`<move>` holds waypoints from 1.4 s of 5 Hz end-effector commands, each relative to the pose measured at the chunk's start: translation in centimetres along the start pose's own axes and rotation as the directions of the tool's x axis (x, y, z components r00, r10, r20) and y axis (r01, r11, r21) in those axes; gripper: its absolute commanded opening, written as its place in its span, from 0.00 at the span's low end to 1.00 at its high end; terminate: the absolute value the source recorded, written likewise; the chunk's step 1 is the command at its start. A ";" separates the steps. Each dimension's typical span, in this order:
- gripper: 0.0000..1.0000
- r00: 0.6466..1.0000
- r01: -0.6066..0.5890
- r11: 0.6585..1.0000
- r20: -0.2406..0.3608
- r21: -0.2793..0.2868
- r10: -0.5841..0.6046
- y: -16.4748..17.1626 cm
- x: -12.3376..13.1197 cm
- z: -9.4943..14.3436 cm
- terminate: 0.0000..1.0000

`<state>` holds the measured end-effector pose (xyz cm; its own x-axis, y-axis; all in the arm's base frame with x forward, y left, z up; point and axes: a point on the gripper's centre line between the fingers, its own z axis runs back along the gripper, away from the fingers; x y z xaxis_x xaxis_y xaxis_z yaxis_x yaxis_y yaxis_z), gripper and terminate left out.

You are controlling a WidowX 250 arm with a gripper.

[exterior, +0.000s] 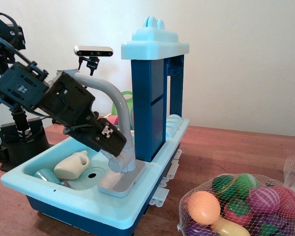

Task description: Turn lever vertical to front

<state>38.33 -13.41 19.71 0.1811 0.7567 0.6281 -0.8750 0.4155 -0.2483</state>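
Observation:
The grey toy tap stands on its base plate (119,183) at the sink's right side, its tall curved spout (119,105) arching up and to the left. The round valve body (116,164) shows at the foot of the spout. My black gripper (114,143) hangs slanted just above and left of the valve body, its tips close to it. The lever is not clearly visible. The gripper tips cover the spot above the valve body where it would project. The jaws read as one dark block, so I cannot tell how they stand.
The pale-blue toy sink (64,196) holds a white jug (71,166) and a teal cup (43,174). A dark-blue tower (148,108) rises right behind the tap. A net bag of toy fruit (241,204) lies front right. A camera (93,50) stands behind.

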 end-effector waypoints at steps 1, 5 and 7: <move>1.00 0.998 -0.062 0.997 -0.023 -0.048 0.061 0.5 1.1 1.9 0.00; 1.00 0.997 -0.062 0.998 -0.046 0.024 0.063 4.3 -1.5 2.7 0.00; 1.00 0.989 -0.149 0.988 0.015 0.051 0.148 6.2 -0.8 4.6 0.00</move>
<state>30.62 -14.62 20.17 0.0630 0.7784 0.6246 -0.9234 0.2829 -0.2594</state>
